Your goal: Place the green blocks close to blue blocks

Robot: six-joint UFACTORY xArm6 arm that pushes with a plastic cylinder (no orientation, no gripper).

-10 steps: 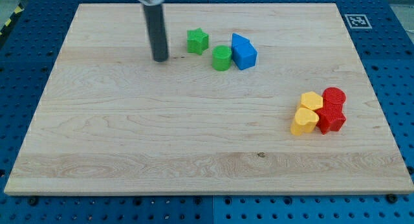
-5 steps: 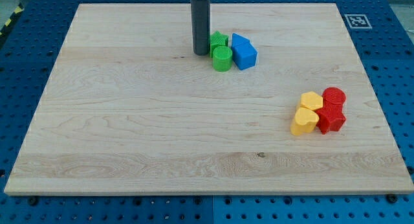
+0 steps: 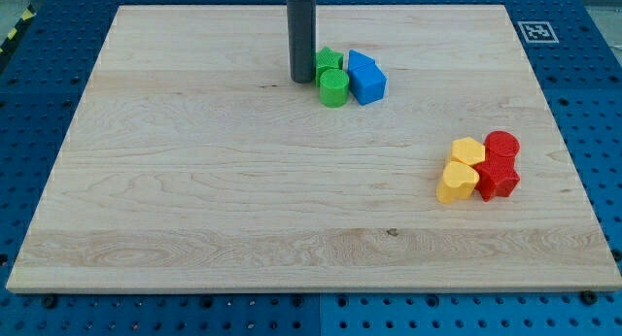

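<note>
My tip (image 3: 302, 80) rests on the wooden board (image 3: 194, 200) near the view's top centre, right against the left side of a green star block (image 3: 328, 59). A green cylinder (image 3: 333, 86) sits just below the star and touches it. Blue blocks (image 3: 365, 77) stand packed together immediately to the right of both green blocks, in contact with them. The four pieces form one tight cluster.
Two yellow blocks (image 3: 460, 171) and a clump of red blocks (image 3: 500, 164) sit together at the view's right, well away from my tip. A fiducial marker (image 3: 537, 31) is printed at the board's top right corner.
My tip moved right from the board's upper left and pushed the green star right, up against the green cylinder and blue blocks. Nothing has moved in the last half second.
</note>
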